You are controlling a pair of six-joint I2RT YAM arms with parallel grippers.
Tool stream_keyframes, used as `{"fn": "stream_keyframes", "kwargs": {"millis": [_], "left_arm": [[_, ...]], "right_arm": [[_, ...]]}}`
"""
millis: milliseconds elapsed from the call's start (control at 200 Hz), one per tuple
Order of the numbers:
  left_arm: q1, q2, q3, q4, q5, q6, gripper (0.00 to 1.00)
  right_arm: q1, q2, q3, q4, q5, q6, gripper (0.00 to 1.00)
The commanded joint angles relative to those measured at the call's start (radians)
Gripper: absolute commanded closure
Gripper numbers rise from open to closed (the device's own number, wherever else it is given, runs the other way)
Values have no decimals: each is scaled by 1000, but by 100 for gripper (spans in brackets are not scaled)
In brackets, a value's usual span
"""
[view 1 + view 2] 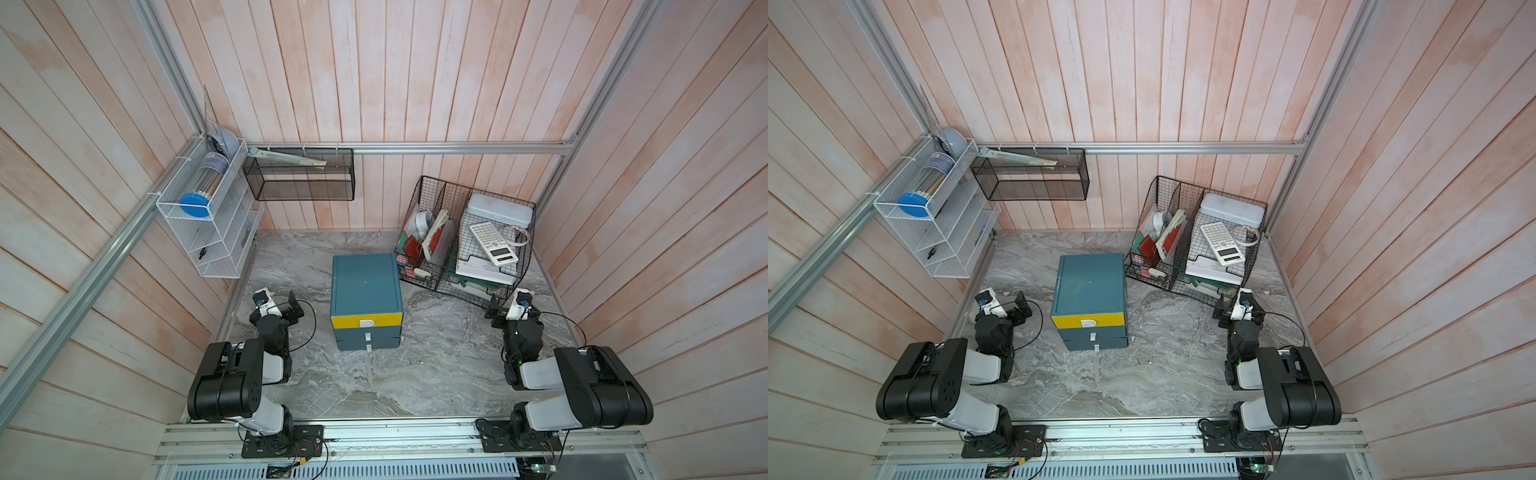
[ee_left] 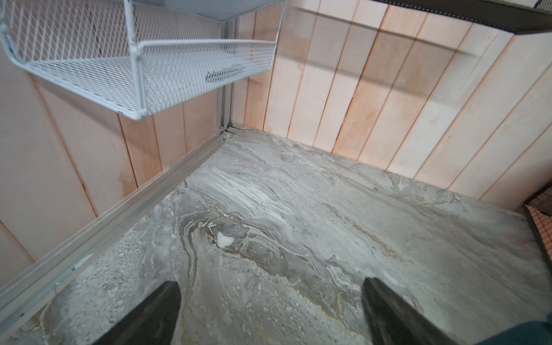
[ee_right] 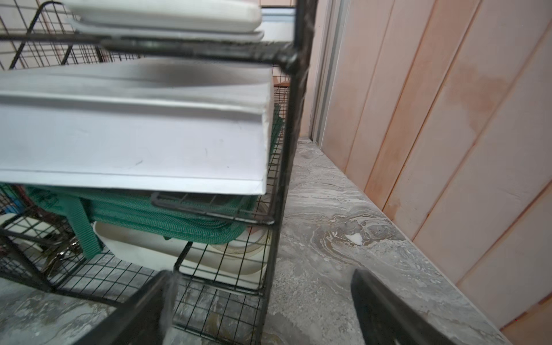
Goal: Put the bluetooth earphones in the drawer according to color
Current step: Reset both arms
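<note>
In both top views the drawer point(image 1: 365, 286) point(image 1: 1090, 286) stands mid-table point(image 1: 415, 374), yellow front on top and two teal fronts below, all pushed in, so the contents are hidden. The left gripper point(image 1: 296, 307) sits off to its left. The right gripper point(image 1: 494, 309) sits just beside the organiser point(image 1: 415, 203). Both are well apart from the drawer. The organiser carries a calculator point(image 1: 493, 243), a white box point(image 1: 500, 210) and papers.

Left wrist view: the left gripper point(image 2: 270, 285) has its jaws spread wide over bare table, gripping nothing, with the white rack point(image 2: 149, 59) on the wall above.

Right wrist view: the right gripper point(image 3: 263, 274) is released too, wide and empty. One finger point(image 3: 143, 307) lies close to the organiser's point(image 3: 283, 149) bottom wire; whether they touch, I cannot tell. Inside, a white stack point(image 3: 134, 134) lies over a green mesh bag point(image 3: 149, 209).
</note>
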Motion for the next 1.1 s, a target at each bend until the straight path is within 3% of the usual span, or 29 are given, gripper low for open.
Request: {"fn": "stream_keyframes", "kwargs": {"millis": [0, 75, 185, 1095], "left_arm": [[7, 6, 17, 83, 104, 57, 0], [-9, 5, 75, -27, 113, 88, 0], [-28, 2, 78, -36, 69, 98, 0], [-30, 2, 77, -32, 69, 97, 0]], "right_arm": [[-1, 80, 22, 163, -25, -42, 2], [-10, 48, 75, 6, -17, -25, 2], [-60, 48, 108, -56, -78, 22, 2], [-61, 53, 103, -36, -79, 23, 2]]}}
